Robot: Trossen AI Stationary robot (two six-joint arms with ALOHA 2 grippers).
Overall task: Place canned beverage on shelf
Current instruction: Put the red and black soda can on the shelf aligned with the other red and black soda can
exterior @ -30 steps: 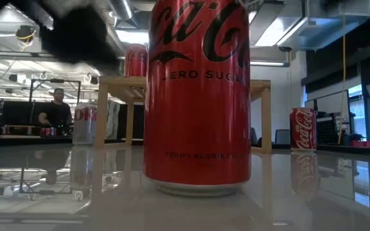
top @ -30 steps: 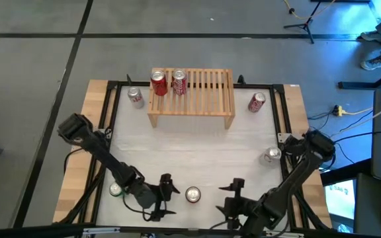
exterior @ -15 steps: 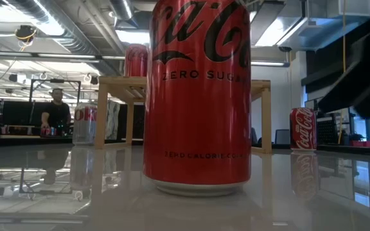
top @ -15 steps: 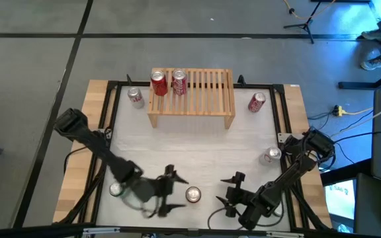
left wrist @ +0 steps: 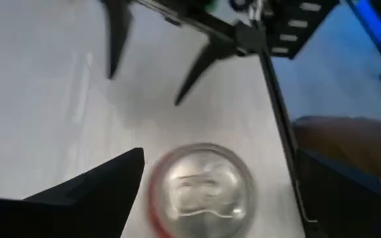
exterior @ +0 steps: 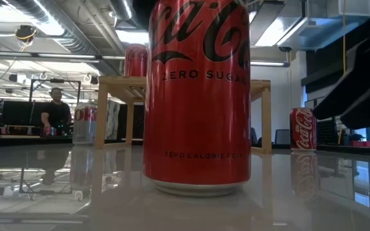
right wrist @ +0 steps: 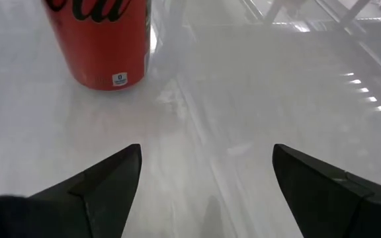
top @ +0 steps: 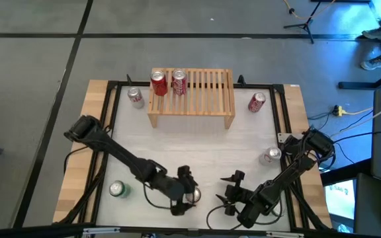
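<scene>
A red canned beverage (top: 192, 194) stands upright near the table's front edge, large in the low view (exterior: 198, 96). My left gripper (top: 188, 192) is open around it, one finger on each side of its silver top (left wrist: 200, 188), touching nothing. Just to its right, my right gripper (top: 227, 193) is open and low over the table, with the can's base (right wrist: 101, 46) ahead of it. The pale wooden shelf (top: 204, 92) stands at the far side, with two red cans (top: 158, 82) (top: 178, 82) upright on the left end of its slatted top.
More cans stand on the table: one left of the shelf (top: 135, 96), one right of it (top: 257, 101), one by the right edge (top: 270, 156), one green-topped at the front left (top: 116, 190). A black frame (top: 108, 119) rims the table. A person (exterior: 56, 112) shows in the room beyond.
My left gripper has swung toward the table's right edge, from beside the green-topped can to the red can at the front middle, and now straddles it, still open. My right gripper first sank toward the table, then kept still. No can has moved.
</scene>
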